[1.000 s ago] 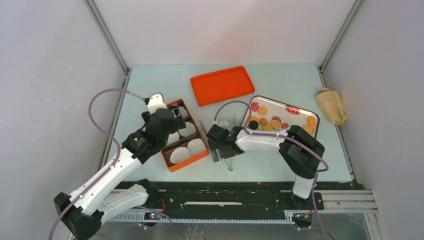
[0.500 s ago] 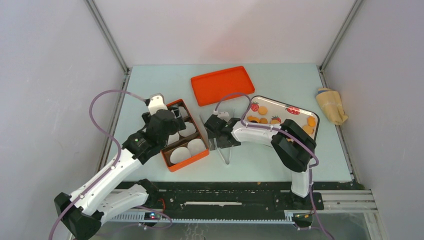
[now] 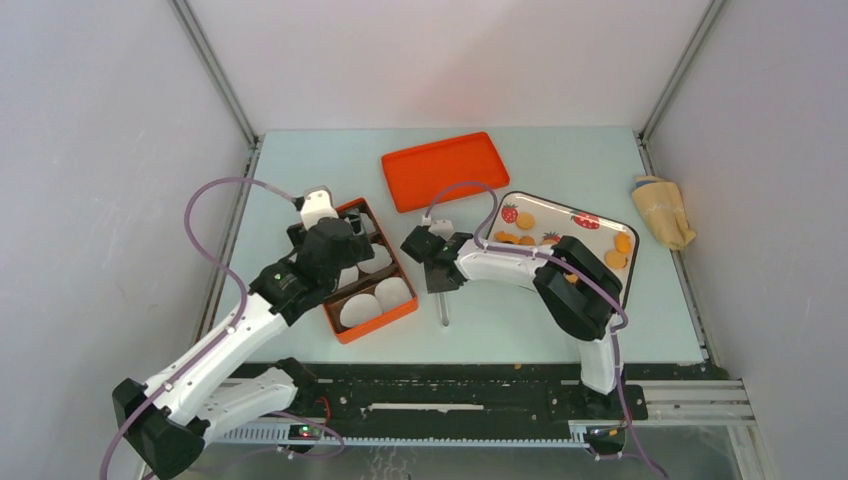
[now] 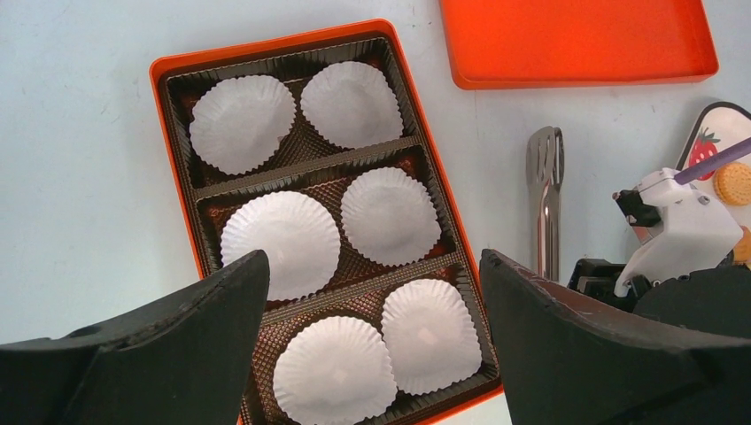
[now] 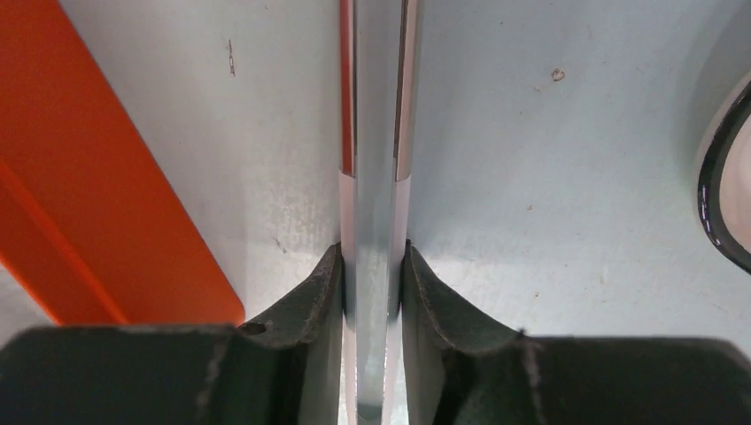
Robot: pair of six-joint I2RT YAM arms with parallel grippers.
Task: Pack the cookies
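We found the cookies (image 3: 525, 221) lying loose in a white tray (image 3: 555, 210) printed with red strawberries, on the right side of the pale tabletop (image 3: 560, 160). Some sat along the tray's left part and a few near its right edge. From the left wrist view, one cookie (image 4: 731, 183) showed at the far right, beside a strawberry print.

The right pincer (image 3: 440, 275) was pinching a pair of metal tongs (image 3: 443, 312) between the tray and the orange box (image 3: 400, 312). In the right wrist view its dark pads (image 5: 323, 292) pressed against both sides of the tongs (image 5: 376, 133), which ran straight away from the camera over the tabletop. We could not tell whether the tongs rested on the surface or were lifted off it.

The left pincer (image 3: 335, 245) hung above the orange box (image 4: 168, 66) with its fingers spread wide and nothing between them. The box held a brown insert with three rows, each carrying two white paper cups (image 4: 241, 121), six in all. We saw no cookie in any cup.

The orange lid (image 3: 445, 170) lay flat beyond the box, apart from it. A yellowish cloth (image 3: 662, 210) sat at the tabletop's right edge.
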